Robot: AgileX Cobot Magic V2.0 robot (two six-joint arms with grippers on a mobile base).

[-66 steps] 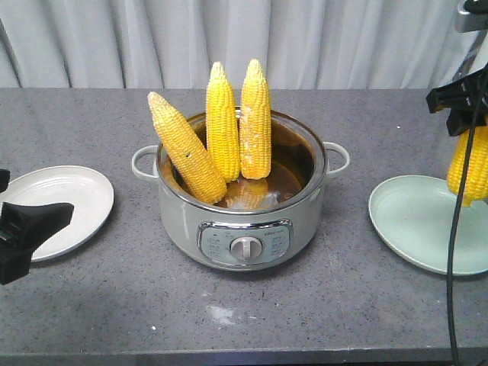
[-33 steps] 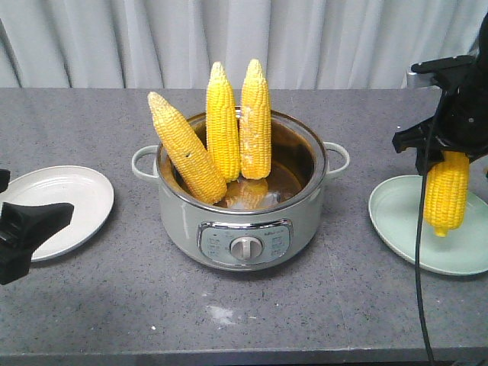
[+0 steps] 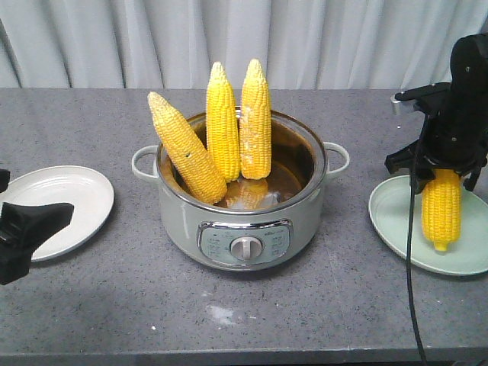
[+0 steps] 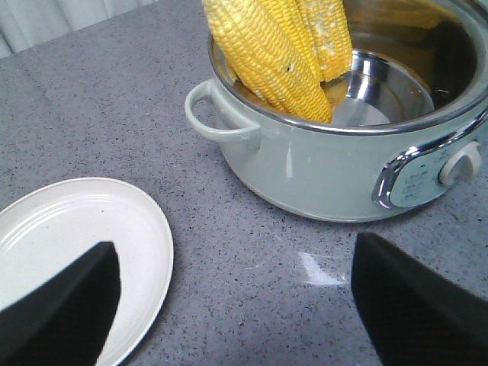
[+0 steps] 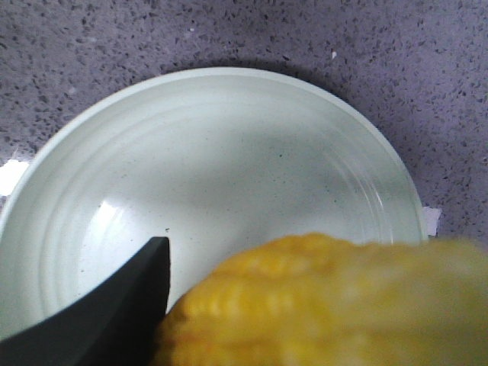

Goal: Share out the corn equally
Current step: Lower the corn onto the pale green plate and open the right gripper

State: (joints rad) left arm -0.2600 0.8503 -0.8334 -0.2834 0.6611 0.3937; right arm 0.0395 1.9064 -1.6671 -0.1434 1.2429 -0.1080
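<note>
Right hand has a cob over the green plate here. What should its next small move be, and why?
Probably lower a little and tip the cob down flat onto the green plate, then let go. The right hand grips it by the top, hanging upright over the plate; whether its tip touches the plate is unclear.

A grey, dark-speckled counter (image 3: 91,305) fills most of the front view. Its far edge runs straight across beneath a curtain (image 3: 343,42). The curtain is pale grey-white and hangs in soft vertical folds along the whole far edge, hiding whatever wall stands behind it. The light is even and soft, and shadows on the counter are faint. Near the front edge, about midway along, a whitish smudge (image 3: 221,314) marks the surface.
</note>
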